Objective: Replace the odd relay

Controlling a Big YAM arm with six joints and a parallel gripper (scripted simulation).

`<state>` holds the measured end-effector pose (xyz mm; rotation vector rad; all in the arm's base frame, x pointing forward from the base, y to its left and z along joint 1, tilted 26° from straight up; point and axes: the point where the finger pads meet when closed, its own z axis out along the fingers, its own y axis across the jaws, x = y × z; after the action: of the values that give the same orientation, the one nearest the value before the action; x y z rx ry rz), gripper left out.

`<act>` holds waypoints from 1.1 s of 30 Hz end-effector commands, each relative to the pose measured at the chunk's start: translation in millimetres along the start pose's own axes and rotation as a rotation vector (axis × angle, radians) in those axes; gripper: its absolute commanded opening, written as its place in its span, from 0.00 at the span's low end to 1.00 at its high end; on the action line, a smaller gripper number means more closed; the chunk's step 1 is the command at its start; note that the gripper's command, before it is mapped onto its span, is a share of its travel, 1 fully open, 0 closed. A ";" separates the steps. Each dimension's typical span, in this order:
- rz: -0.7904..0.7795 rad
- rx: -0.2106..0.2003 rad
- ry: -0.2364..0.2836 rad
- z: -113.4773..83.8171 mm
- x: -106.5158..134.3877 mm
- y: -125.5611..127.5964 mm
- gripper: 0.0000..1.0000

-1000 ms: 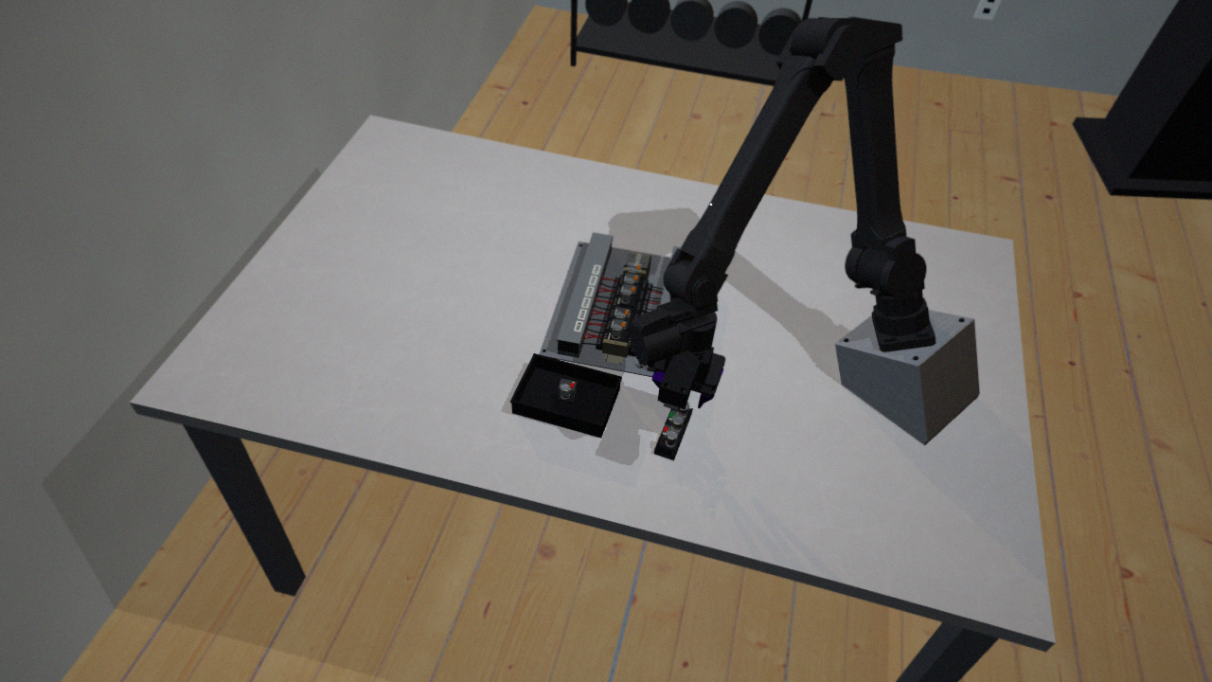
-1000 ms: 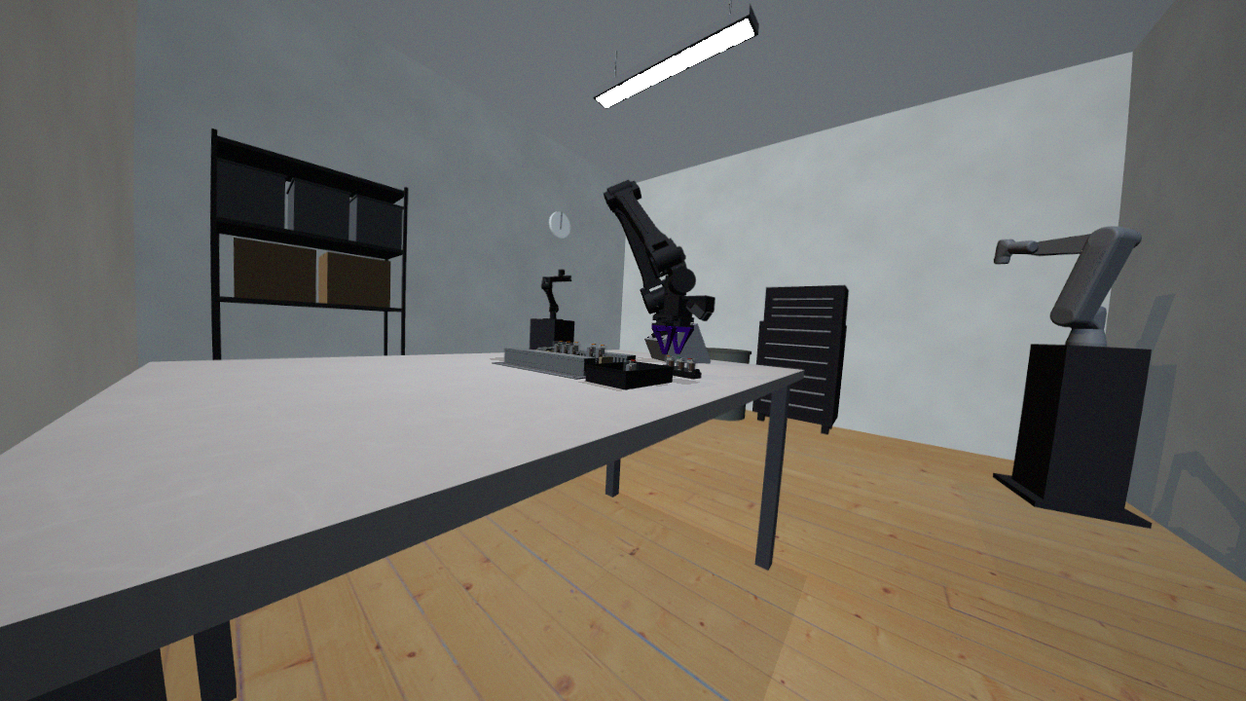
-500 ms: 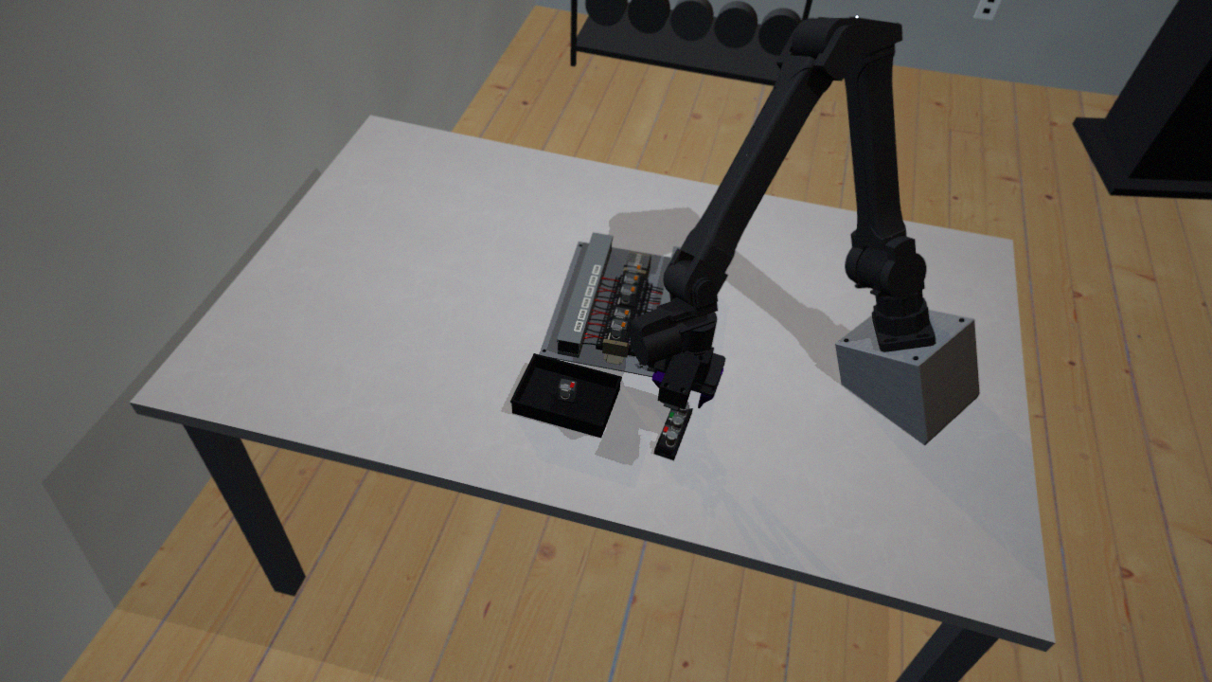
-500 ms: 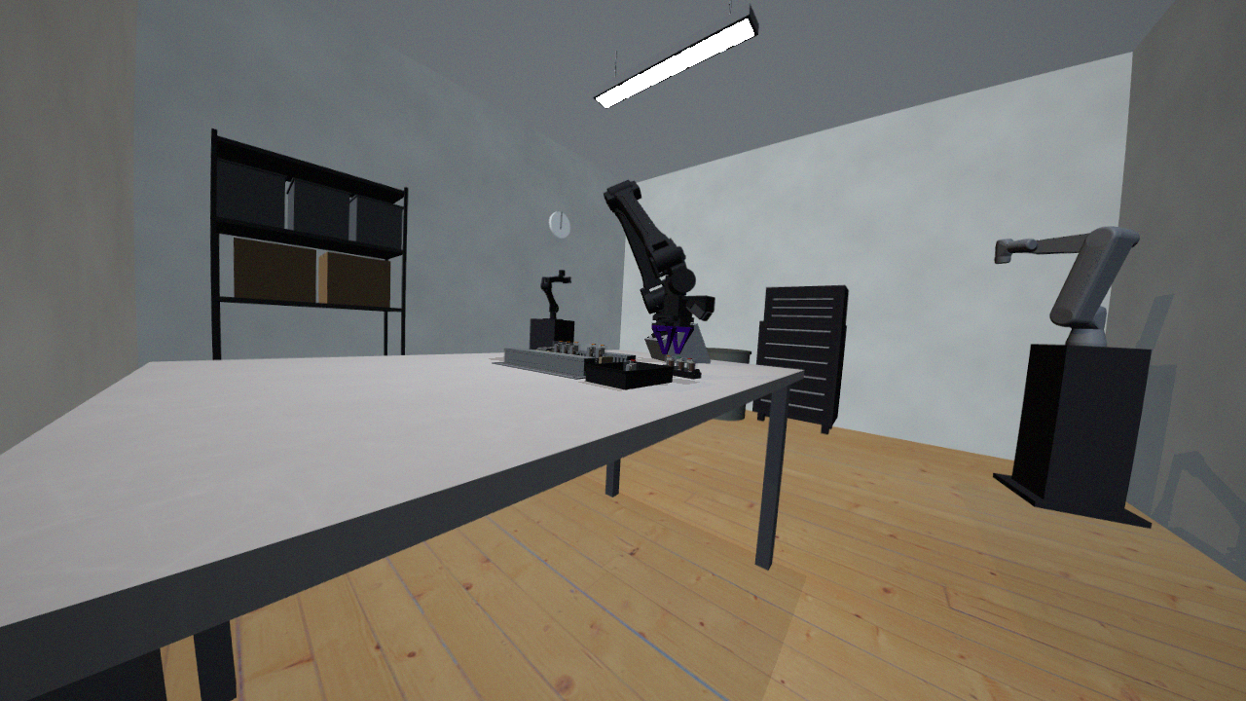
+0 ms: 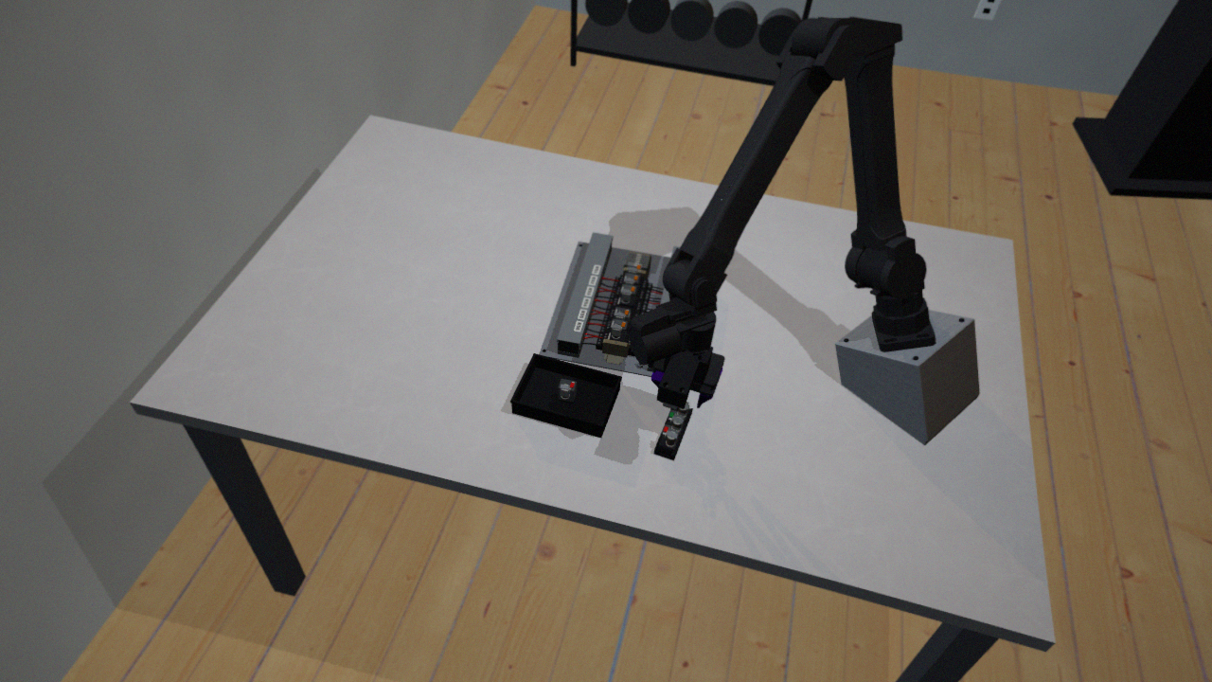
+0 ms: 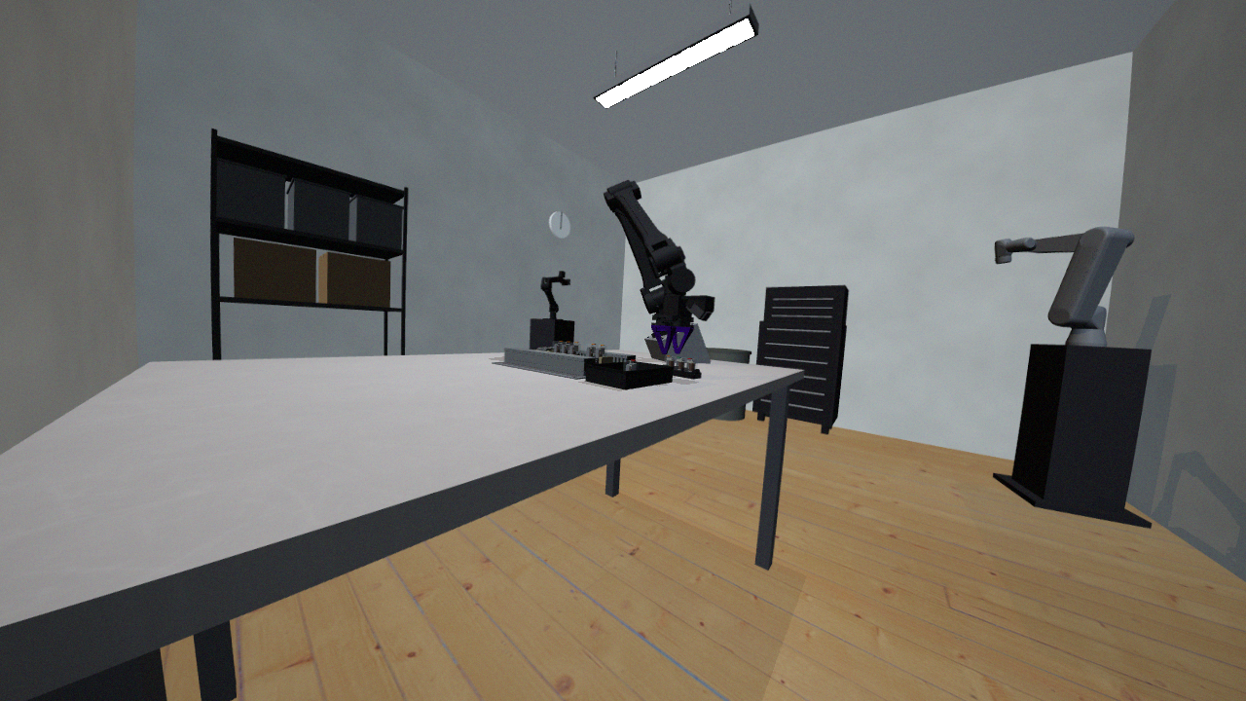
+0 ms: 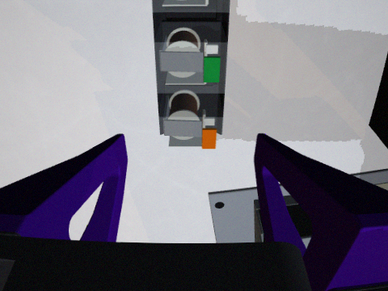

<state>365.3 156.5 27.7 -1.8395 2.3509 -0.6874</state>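
Observation:
My gripper (image 5: 686, 394) is open and empty, hovering just above the near end of a black spare holder (image 5: 673, 430) on the table. My purple fingers stand wide on either side of the orange-button spare's near end, not touching it. A relay with a red button (image 5: 565, 389) lies in the black tray (image 5: 565, 394). The panel's row of relays (image 5: 627, 292) shows orange buttons; the nearest socket (image 5: 615, 348) looks empty.
The grey panel (image 5: 606, 296) with red wiring sits behind the tray; its corner shows in the wrist view (image 7: 234, 216). The arm's grey base block (image 5: 906, 373) stands at the right. The tray and holder also show in the side view (image 6: 627, 373), with my gripper (image 6: 673, 340) above.

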 end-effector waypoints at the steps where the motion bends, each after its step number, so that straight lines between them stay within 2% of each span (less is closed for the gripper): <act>1: 0.012 0.018 -0.022 -4.6 -8.8 -18.0 0.59; 33: 0.003 0.006 -0.010 -0.4 -3.9 -10.1 0.59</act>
<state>365.9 156.9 28.2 -1.8385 2.3500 -0.6869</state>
